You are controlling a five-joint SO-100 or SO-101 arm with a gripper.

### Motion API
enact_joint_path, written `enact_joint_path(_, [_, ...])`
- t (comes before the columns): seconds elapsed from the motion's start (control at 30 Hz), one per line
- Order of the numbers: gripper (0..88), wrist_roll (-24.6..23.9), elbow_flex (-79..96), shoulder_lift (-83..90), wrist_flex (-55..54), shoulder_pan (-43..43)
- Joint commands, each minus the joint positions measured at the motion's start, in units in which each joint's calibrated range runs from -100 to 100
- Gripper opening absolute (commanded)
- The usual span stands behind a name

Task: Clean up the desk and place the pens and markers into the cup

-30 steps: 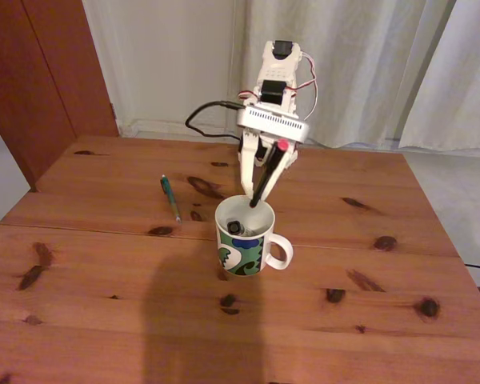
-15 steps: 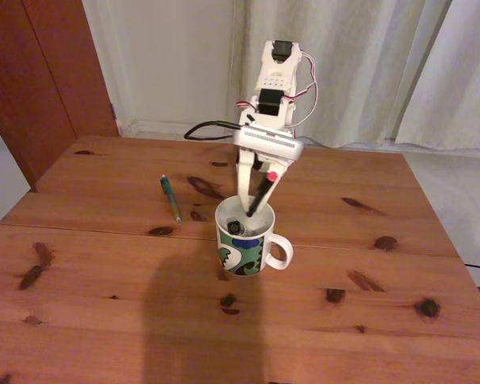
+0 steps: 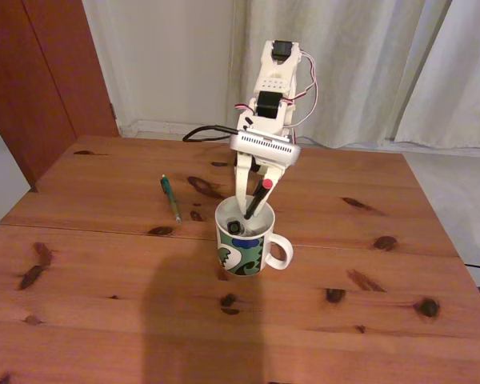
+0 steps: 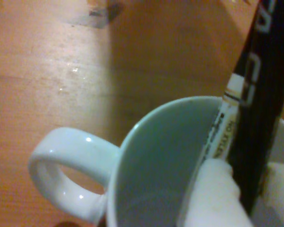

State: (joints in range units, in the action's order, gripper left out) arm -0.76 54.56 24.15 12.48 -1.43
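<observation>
The cup (image 3: pixel 244 244), a white mug with a green and blue swirl, stands mid-desk (image 3: pixel 104 264) with its handle to the right. My gripper (image 3: pixel 253 204) tilts over its mouth, jaws slightly parted. The black pen with the red end (image 3: pixel 260 196) leans between them, its lower end inside the cup. In the wrist view the black pen (image 4: pixel 260 109) runs past my white finger (image 4: pixel 213 198) into the cup (image 4: pixel 156 142). The white marker (image 4: pixel 226 127) leans on the inner wall, and its black cap (image 3: pixel 235 227) shows in the fixed view. A green pen (image 3: pixel 170 198) lies on the desk, left of the cup.
A black cable (image 3: pixel 204 130) trails from my gripper's camera housing. White curtains (image 3: pixel 368 64) hang behind, and a brown door (image 3: pixel 48 72) stands at the back left. Bare wood lies in front of and beside the cup.
The gripper has come down slightly over the cup. The black pen has come down with it, held in the fingers, so its red end sits lower and more of it is inside the cup.
</observation>
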Motion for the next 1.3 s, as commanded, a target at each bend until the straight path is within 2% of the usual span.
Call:
enact_joint_path(0.0, [11.7,0.2,-1.2,0.3,-1.3,-0.2])
enact_joint_path(0.1, [16.7,0.2,-0.9,0.5,-1.3,-0.2])
enact_joint_path(0.2, [16.5,0.1,-0.8,0.8,-1.3,-0.2])
enact_joint_path(0.33, [12.5,0.1,-0.8,0.9,-1.2,-1.3])
enact_joint_path(0.5, [0.0,0.1,-1.0,1.0,-0.6,-2.5])
enact_joint_path(0.9, [0.8,0.2,-1.0,1.6,-0.1,-5.3])
enact_joint_path(1.13, [0.8,-0.1,-1.2,8.3,12.5,-5.8])
enact_joint_path(1.27, [0.5,-0.2,-1.2,11.6,15.8,-5.9])
